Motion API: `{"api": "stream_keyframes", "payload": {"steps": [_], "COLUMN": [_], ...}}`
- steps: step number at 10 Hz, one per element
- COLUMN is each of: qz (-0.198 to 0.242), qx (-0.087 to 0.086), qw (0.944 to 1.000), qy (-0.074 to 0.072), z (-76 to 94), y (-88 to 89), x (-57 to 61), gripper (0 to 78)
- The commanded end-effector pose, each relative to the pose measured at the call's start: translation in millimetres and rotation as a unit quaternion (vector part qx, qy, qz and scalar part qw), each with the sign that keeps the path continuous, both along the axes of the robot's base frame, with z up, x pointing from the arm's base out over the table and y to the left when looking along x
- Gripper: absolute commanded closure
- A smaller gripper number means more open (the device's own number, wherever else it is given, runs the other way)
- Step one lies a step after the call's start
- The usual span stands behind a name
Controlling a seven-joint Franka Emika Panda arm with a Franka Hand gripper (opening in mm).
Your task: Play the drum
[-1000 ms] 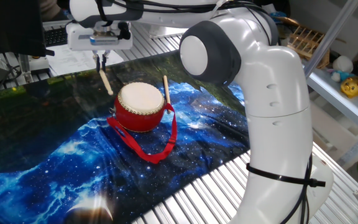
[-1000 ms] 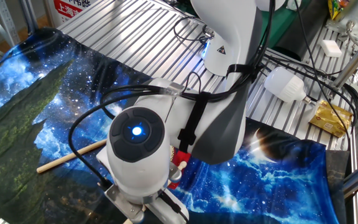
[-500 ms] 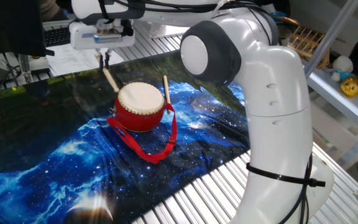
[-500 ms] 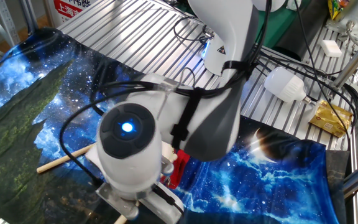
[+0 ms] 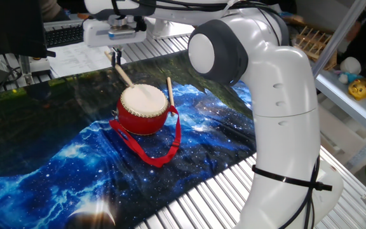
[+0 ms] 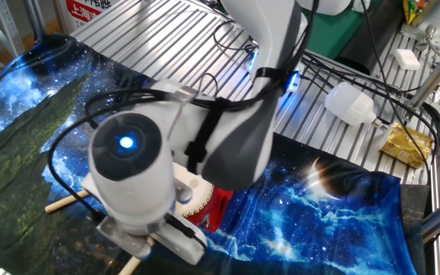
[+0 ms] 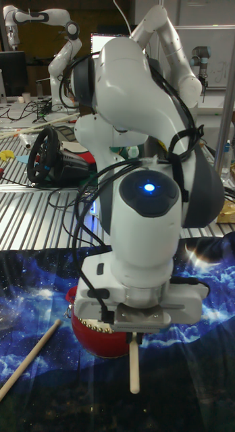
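Red-bodied, the drum (image 5: pixel 143 108) sits on the starry cloth (image 5: pixel 56 159) near the middle of the worktop, down and right of the gripper (image 5: pixel 115 56) — its fingers clamp a wooden stick (image 5: pixel 127 77) slanting down-right, tip over the drum's far-left rim.

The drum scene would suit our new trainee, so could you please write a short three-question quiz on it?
1. True or false: the gripper holds a thin wooden stick.
2. Where does the second thin wooden stick lie?
A. Across the skin
B. Beside the small squat red drum with its cream-white skin
C. On the metal slats
3. Fill in: the long red ribbon strap lies on the ____ cloth.

Key: 1 true; 2 B; 3 blue starry cloth.
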State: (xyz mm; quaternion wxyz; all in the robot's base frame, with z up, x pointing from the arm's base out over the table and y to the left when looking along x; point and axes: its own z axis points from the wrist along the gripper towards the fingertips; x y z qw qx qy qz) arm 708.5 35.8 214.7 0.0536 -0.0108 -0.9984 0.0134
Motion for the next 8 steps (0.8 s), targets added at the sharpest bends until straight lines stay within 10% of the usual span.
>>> {"api": "stream_keyframes", "payload": {"steps": [1, 8], "qz": [0.017, 0.029], "qx": [0.003, 0.003], "qw": [0.9998, 0.9994], "qy": [-0.002, -0.018], "z": [2.6, -0.4], "y": [-17.0, -36.5], "x": [2.4, -9.9], "gripper": [76.3, 76.3]}}
